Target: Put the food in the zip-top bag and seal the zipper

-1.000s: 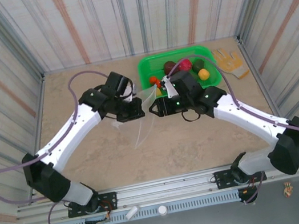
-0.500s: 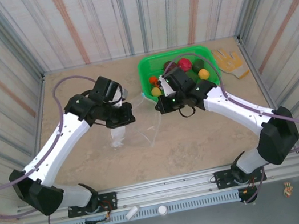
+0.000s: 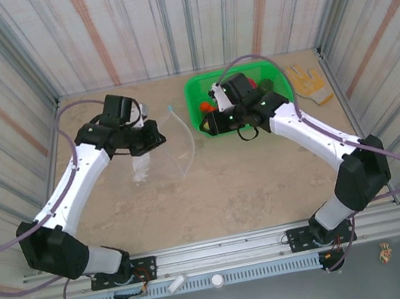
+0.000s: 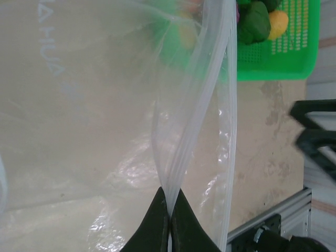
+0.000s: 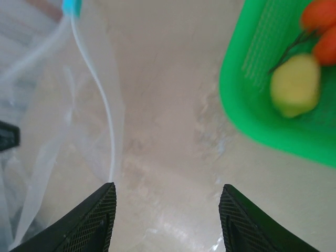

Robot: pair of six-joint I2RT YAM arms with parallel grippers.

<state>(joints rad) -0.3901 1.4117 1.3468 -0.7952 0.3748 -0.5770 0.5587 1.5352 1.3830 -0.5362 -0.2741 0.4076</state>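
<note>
L gripper [image 4: 169,206] is pinching bag [image 4: 94,115] at frame bottom — R gripper [image 5: 167,212] is hovering wide, empty, near basket [image 5: 247,113].

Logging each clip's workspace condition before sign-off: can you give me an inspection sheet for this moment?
Surface: tan marbled table, no spills seen.
Job's things: clear zip-top bag held by the left pincer, looks empty; zipper unsealed, its blue end piece free; food in the green basket.
Clutter: yellow-tan glove right of the basket.
Pincers: left pincer shut on the bag's edge; right pincer open, empty, over the table beside the basket.
Cables: purple cables loop along both arms, clear of the bag.
Surroundings: striped panel walls; metal rail at the near edge.
</note>
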